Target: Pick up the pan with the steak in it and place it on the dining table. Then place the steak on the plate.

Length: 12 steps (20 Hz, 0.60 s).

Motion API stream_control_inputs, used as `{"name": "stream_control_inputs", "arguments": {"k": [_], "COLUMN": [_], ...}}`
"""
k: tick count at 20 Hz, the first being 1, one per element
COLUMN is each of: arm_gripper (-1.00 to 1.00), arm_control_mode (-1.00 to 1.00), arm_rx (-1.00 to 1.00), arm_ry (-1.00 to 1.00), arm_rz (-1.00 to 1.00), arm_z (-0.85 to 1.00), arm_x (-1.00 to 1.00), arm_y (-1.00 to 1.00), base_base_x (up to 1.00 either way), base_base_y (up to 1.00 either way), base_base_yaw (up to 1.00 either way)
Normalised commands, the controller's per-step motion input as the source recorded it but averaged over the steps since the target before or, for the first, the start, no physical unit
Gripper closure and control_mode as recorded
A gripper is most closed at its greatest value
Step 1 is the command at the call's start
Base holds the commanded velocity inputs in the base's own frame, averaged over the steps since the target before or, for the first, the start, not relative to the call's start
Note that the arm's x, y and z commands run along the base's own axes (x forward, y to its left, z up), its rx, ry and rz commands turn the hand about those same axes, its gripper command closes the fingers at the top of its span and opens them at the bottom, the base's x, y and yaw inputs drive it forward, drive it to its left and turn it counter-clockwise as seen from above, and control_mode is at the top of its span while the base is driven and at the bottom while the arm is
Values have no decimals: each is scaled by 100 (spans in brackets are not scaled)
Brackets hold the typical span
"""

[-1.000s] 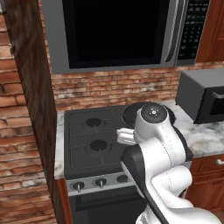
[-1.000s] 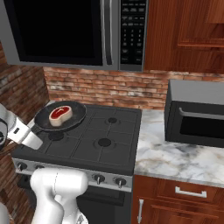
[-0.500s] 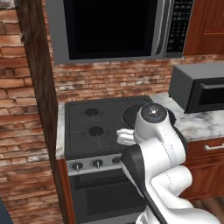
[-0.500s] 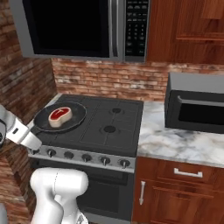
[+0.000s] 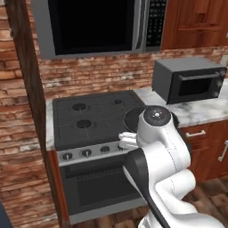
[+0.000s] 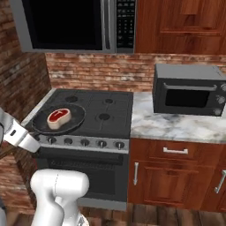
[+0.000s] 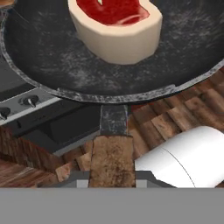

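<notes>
**Pan lifted by its handle, steak aboard**

The gripper [image 7: 113, 181] seems clamped on the brown wooden handle [image 7: 112, 159] of the shallow round black frying pan [image 7: 52, 65]. Just ahead of the jaws, the red, fat-rimmed raw steak [image 7: 116, 26] sits inside, carried level, probably so it won't slide.

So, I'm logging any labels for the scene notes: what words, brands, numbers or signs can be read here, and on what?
No text reads anywhere.
Built-in microwave's keypad: rows of pale marks, too blurred to read.
Countertop microwave: plain knobs, no lettering.
Stove knobs: unmarked.
Pan and steak: no markings.
</notes>
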Motion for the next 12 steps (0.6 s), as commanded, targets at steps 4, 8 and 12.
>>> {"name": "stream_control_inputs", "arguments": {"k": [4,8,12], "arm_gripper": [100,100,100], "arm_control_mode": [100,100,100], "arm_rx": [0,0,0], "arm_ry": [0,0,0], "arm_rz": [0,0,0], "arm_z": [0,0,0], "arm_x": [0,0,0], "arm_y": [0,0,0], "base_base_x": [0,0,0], "base_base_y": [-19,-15,-10], "base_base_yaw": [-47,-50,-50]}}
